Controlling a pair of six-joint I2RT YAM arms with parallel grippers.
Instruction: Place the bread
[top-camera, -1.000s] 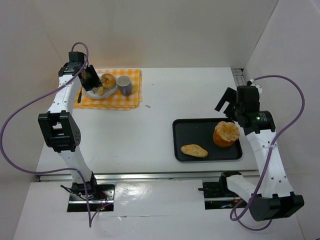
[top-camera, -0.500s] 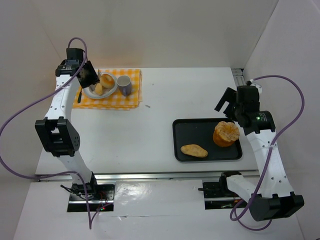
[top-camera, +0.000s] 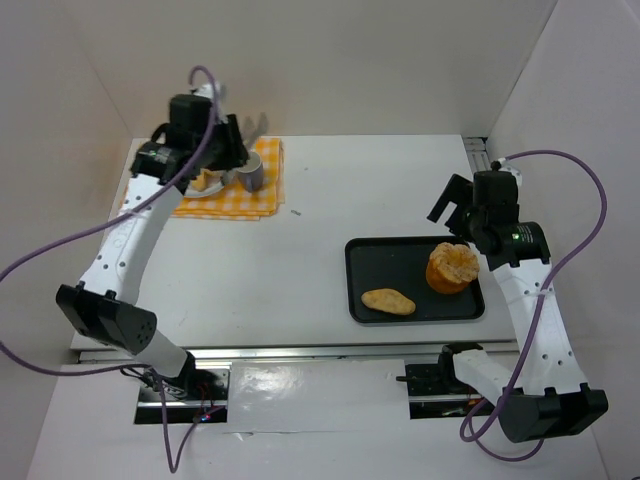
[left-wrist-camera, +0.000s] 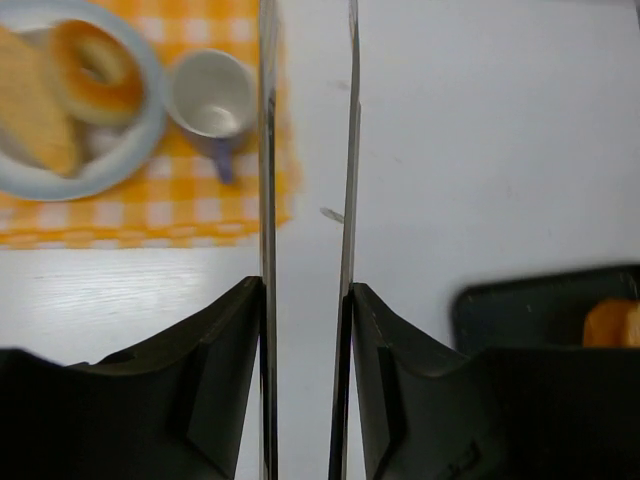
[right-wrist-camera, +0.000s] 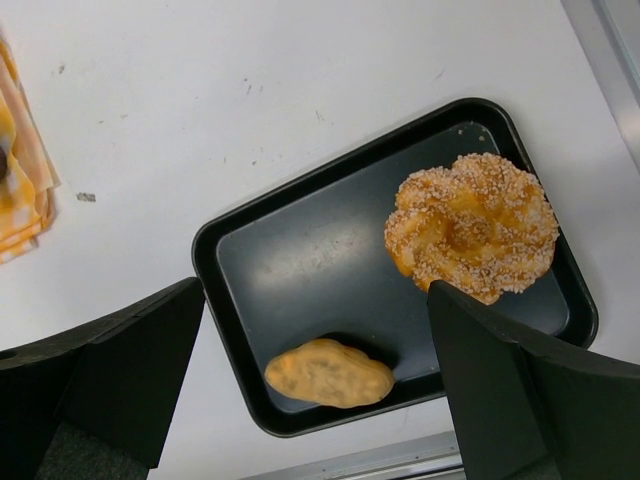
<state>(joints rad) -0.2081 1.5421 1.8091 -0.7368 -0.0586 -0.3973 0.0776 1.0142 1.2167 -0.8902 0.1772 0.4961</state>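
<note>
A white plate (left-wrist-camera: 150, 120) on the yellow checked cloth (left-wrist-camera: 200, 200) holds a ring-shaped bread (left-wrist-camera: 95, 58) and a long pale bread (left-wrist-camera: 30, 100). In the top view my left arm hides most of that plate, and a piece of bread (top-camera: 205, 180) shows. My left gripper (top-camera: 250, 140) (left-wrist-camera: 307, 30) hovers over the cloth's right edge beside the cup (left-wrist-camera: 210, 95), open by a narrow gap with metal tongs in it. My right gripper (top-camera: 450, 205) (right-wrist-camera: 312, 290) hangs wide open and empty above the black tray (top-camera: 400, 265) (right-wrist-camera: 320, 260).
The tray holds a round sesame bun (top-camera: 452, 267) (right-wrist-camera: 472, 225) and an oval flat bread (top-camera: 388, 301) (right-wrist-camera: 330, 373). A grey-purple cup (top-camera: 250, 172) stands on the cloth (top-camera: 240, 205). White walls close in the table at the back and sides.
My left arm has lifted off the plate and swung right, its gripper still holding the tongs, near the cup. The right arm has not moved.
</note>
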